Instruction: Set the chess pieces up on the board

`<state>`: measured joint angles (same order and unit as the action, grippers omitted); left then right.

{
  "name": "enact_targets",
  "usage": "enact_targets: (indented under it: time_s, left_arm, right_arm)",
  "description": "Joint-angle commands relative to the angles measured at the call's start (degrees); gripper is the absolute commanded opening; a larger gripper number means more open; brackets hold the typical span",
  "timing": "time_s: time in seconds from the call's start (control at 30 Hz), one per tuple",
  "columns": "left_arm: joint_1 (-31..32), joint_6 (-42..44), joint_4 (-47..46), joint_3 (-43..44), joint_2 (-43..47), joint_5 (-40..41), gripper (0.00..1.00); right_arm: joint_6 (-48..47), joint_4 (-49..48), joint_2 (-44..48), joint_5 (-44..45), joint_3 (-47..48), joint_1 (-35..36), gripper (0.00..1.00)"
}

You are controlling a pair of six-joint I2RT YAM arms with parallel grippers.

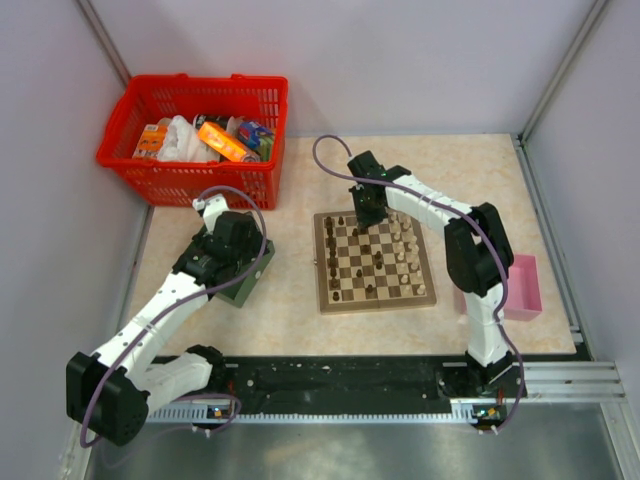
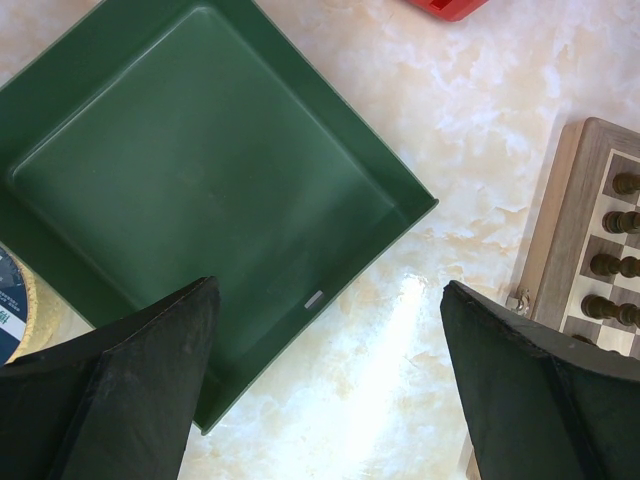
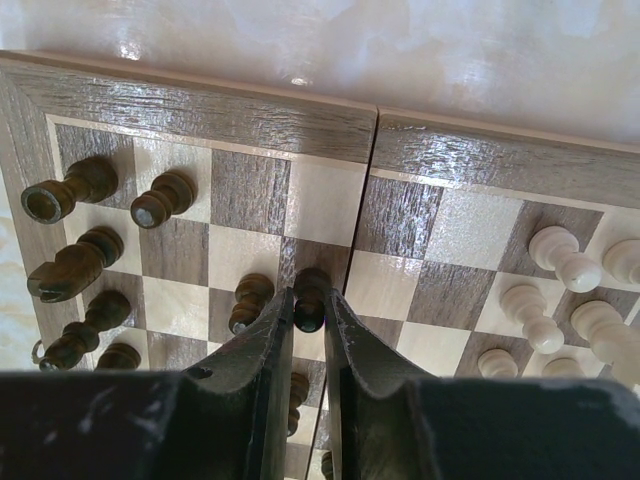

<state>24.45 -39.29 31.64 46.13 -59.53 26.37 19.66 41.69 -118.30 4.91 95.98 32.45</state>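
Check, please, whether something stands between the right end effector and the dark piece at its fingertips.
Nothing visible does. The right end effector has its jaws closed around the dark piece. A second dark piece stands close beside one finger, on the board, but not between the end effector and the gripped piece.

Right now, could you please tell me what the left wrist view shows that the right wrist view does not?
Only the left wrist view shows the green tray, a corner of the red basket, and the left claw, open and holding nothing. Only the right wrist view shows the cream pieces and the right claw closed on a dark piece. Both show the board with its wooden border, dark pieces on it, and the marbled table.
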Motion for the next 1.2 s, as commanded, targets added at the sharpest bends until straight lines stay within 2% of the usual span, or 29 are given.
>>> enact_targets:
  time_s: [0.0,0.37,0.63,1.17]
  left_arm:
    - [-0.19,-0.53,-1.67,1.33,0.2,0.17,0.97]
    - [-0.19,-0.53,-1.67,1.6,0.29,0.17,0.97]
    - [-0.28,-0.7,-1.58,1.33,0.38,0.26,0.97]
    - [-0.28,-0.35,-1.4,1.42,0.29,0.61,0.97]
  right_arm:
    - [-1.55,1.29,1.14,2.3,2.97,-0.19,0.17]
    - [-2.61,2.25,-0.7,2.13,8.95,2.62,0.17]
    - [-1.64,2.25,-2.55,0.37,9.48,5.7,0.17]
    - [-0.76,1.55,-6.33,-0.51,12.03,5.96,0.17]
